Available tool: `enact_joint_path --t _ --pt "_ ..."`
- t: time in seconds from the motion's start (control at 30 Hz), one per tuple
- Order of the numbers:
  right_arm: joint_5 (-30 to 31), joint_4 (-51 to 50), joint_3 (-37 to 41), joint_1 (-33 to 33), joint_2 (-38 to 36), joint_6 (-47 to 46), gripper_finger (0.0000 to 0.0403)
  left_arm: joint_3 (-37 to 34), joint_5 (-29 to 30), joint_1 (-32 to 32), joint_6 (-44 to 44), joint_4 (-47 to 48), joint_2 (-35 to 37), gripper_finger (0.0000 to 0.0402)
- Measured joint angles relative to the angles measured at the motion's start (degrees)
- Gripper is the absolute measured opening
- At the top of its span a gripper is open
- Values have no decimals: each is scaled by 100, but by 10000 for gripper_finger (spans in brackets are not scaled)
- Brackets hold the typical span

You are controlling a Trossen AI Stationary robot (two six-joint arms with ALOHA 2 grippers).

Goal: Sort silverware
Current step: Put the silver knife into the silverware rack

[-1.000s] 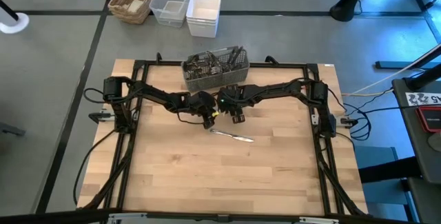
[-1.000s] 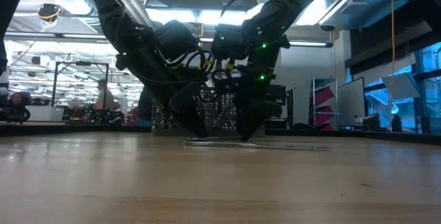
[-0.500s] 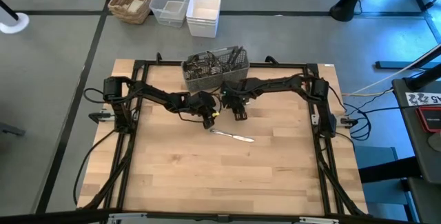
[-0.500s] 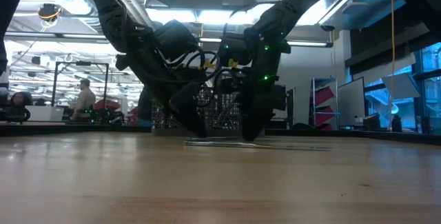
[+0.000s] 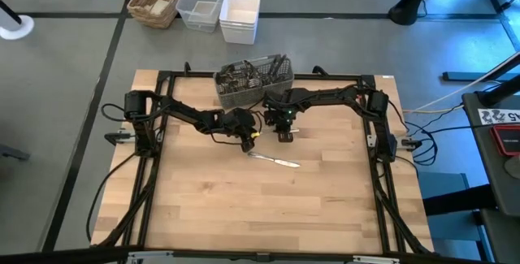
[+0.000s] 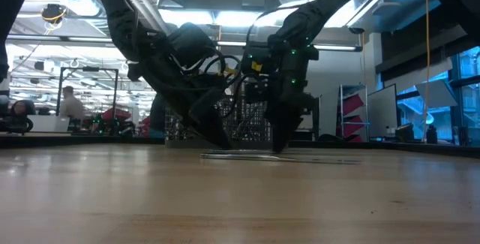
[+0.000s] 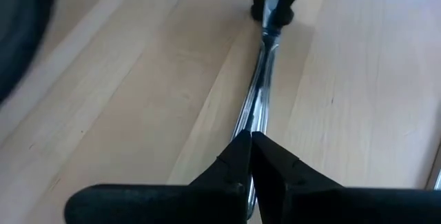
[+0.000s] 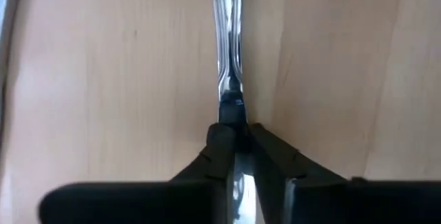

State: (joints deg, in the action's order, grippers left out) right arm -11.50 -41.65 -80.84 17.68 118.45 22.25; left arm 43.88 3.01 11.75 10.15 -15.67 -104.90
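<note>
**Both claws clamped on one utensil, mid-table**

Right claw (image 8: 238, 138) was pinching a shiny utensil (image 8: 227, 45). Its two dark fingers were pressed onto the metal, and the rest of the strip ran straight away from them over the pale wood.

Left claw (image 7: 249, 141) was pressed together on a utensil as well, with a sliver of silver showing between the fingers. In the left wrist view the strip ran from those fingers to the dark tip of the other arm, so both claws appeared to grip the same piece, one at each end. Type of piece (fork, spoon or knife): could not tell.

From above, the two claws sat close together, just on the near side of the caddy (image 5: 248, 85) and towards the back half of the table (image 5: 244, 215). The left one was on the picture's left and the right one on its right. The held utensil was mostly hidden under them in that view, with a silver end showing to the right of the right claw.

One slim silver piece (image 5: 275, 160) lay flat on the wood just in front of both claws, slightly slanted. This was not the gripped utensil but a second one.

More silverware (image 5: 244, 72) stood packed in the grey mesh caddy at the table's back edge.

On the floor beyond the table stood a wicker basket (image 5: 156, 0), a clear plastic tub (image 5: 201, 2) and a white tub (image 5: 239, 14) in a row.

Low view: a person (image 6: 71, 103) was far back in the room, well away from the table.
</note>
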Motion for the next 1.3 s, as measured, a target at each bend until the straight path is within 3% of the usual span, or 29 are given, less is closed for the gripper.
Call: enact_joint_path --t 0.4,0.67,0.9,1.03,1.3 --pt "-126 -30 15 -7 7 -454 3 -9 20 -140 -89 -562 -9 9" --pt "-218 221 28 -86 13 -767 10 -4 61 -205 -1 -568 -7 86" --pt "-207 398 26 -242 20 -772 11 4 122 -238 -1118 -583 2 135" --pt "-175 500 26 -280 22 -789 11 7 125 -289 -1793 -560 2 134" --pt "-116 536 22 -274 22 -998 12 24 250 -469 -2224 51 30 125"
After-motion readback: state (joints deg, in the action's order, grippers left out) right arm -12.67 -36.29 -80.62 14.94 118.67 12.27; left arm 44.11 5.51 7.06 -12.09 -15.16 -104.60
